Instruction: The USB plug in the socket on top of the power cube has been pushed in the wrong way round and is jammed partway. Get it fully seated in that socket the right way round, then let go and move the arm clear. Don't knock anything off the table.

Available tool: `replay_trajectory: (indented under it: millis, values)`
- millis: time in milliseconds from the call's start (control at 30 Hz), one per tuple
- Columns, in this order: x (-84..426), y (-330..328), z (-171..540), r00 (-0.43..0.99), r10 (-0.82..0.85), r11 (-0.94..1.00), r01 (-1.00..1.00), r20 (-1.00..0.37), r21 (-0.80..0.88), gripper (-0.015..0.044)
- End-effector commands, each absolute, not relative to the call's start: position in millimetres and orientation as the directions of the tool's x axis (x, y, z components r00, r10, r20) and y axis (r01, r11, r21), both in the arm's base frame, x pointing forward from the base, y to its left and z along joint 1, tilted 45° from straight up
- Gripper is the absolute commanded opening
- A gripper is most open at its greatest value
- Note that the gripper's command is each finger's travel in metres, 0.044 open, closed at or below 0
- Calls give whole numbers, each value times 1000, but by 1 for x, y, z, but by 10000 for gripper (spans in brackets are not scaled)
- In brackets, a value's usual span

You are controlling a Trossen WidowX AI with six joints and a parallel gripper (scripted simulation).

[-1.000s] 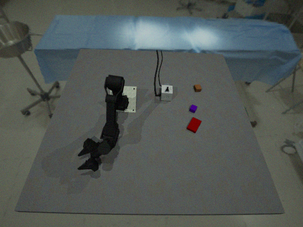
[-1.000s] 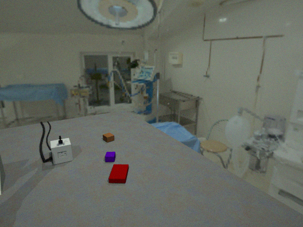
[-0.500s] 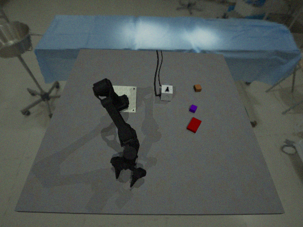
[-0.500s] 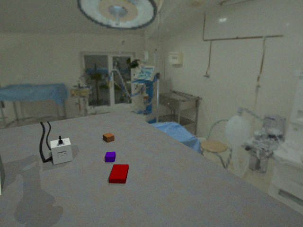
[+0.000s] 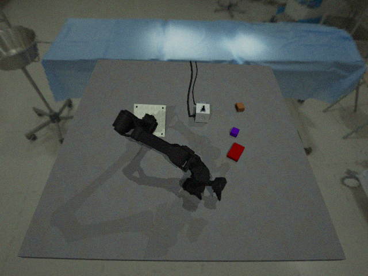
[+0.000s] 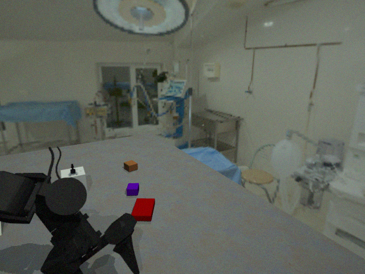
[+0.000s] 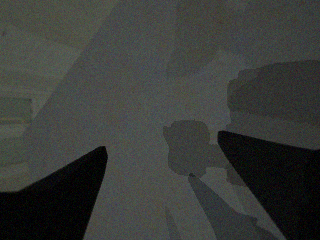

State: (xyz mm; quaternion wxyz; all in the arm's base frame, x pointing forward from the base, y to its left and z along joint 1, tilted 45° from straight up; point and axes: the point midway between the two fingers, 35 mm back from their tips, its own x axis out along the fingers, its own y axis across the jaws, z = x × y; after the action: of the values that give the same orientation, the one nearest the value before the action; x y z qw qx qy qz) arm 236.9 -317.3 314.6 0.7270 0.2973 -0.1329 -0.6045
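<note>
Atop power cube (image 5: 203, 112): USB plug (image 5: 202, 108) blurry | end effector (image 5: 207, 190) open, far off

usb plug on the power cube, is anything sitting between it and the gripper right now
Nothing visible does. The open gripper is empty, out over bare table, and the stretch up to the USB plug on the power cube holds only shadows. The red block and purple cube lie off to the side of that line.

My claw (image 5: 211, 192) looked matt black, like hard plastic. The bench (image 5: 118, 225) was dull, smooth grey. The power cube (image 5: 202, 112) seemed white plastic, the red block (image 5: 235, 152) flat and unshiny, and the blue drape (image 5: 296, 56) soft cloth.
</note>
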Motion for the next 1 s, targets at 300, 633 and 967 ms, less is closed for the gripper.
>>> replay_trajectory:
  millis: [300,633,967]
  values:
    - [380,-174,166,388,-652,-15,852,-651,523,440]
    - [382,-28,74,126,-530,-159,957,-838,245,440]
    - [323,79,30,-119,-671,-241,969,-731,64,440]
